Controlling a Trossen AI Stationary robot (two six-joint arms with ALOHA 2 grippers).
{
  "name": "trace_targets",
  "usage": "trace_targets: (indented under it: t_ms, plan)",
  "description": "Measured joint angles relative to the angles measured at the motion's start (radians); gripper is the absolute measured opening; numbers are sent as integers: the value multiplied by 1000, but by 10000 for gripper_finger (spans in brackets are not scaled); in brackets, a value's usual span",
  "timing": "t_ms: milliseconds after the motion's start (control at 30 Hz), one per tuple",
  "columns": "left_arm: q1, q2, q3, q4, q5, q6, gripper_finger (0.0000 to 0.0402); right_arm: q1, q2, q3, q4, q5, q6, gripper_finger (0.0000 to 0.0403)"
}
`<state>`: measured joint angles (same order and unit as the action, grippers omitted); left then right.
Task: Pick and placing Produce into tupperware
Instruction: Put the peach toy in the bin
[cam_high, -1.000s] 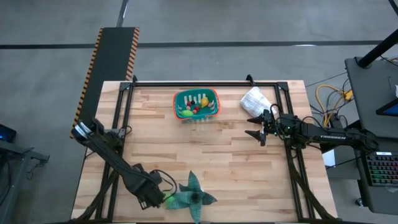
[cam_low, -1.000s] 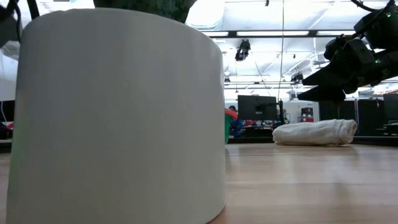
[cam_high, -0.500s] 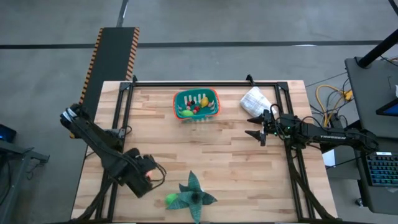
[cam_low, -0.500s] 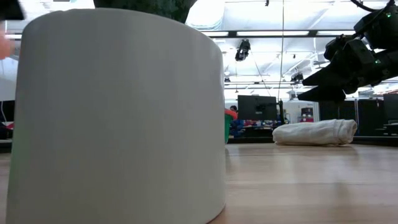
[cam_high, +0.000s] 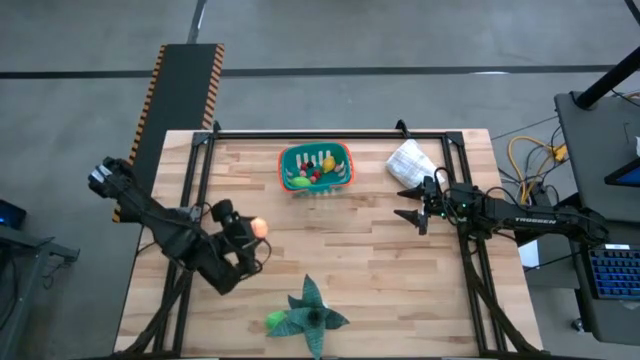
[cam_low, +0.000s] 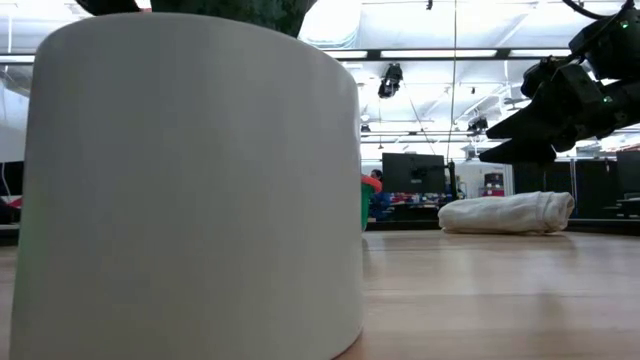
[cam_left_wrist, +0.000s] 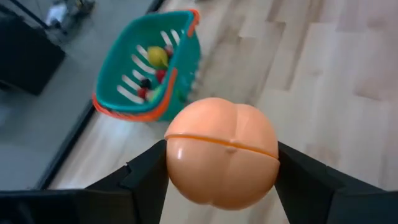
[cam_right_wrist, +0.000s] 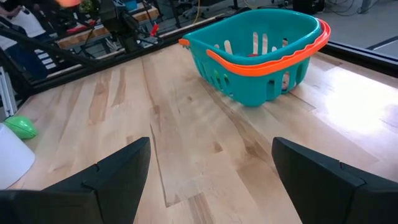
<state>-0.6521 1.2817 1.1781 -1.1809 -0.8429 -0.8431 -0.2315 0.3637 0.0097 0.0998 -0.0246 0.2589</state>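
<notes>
Peach (cam_left_wrist: 221, 152) pinched in left gripper (cam_high: 250, 240) above bare wood, well short of tub (cam_high: 317, 167) already holding produce (cam_high: 318, 170) at table's (cam_high: 400, 290) far middle; right gripper (cam_high: 414, 203) spread wide, hovering beside folded cloth.

White cylinder (cam_low: 190, 185) hiding most of tub (cam_low: 366, 205), plant above it cut off
</notes>
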Motion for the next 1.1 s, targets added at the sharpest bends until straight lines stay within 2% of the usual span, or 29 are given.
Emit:
trace_targets:
  t_ms: [200, 333, 600, 800, 1100]
  plan:
    - [106, -37, -49, 140, -28, 218, 226, 0, 0, 0, 8, 0, 3, 327]
    - [194, -67, -86, 281, -2, 404, 226, 0, -1, 0, 10, 1, 3, 327]
    - [409, -113, -122, 490, 178, 708, 227, 0, -1, 0, 10, 9, -6, 327]
    - [575, -115, -127, 586, 335, 882, 235, 0, -1, 0, 10, 40, -22, 327]
    - [838, -91, -138, 698, 602, 1058, 229, 0, -1, 0, 10, 81, -41, 327]
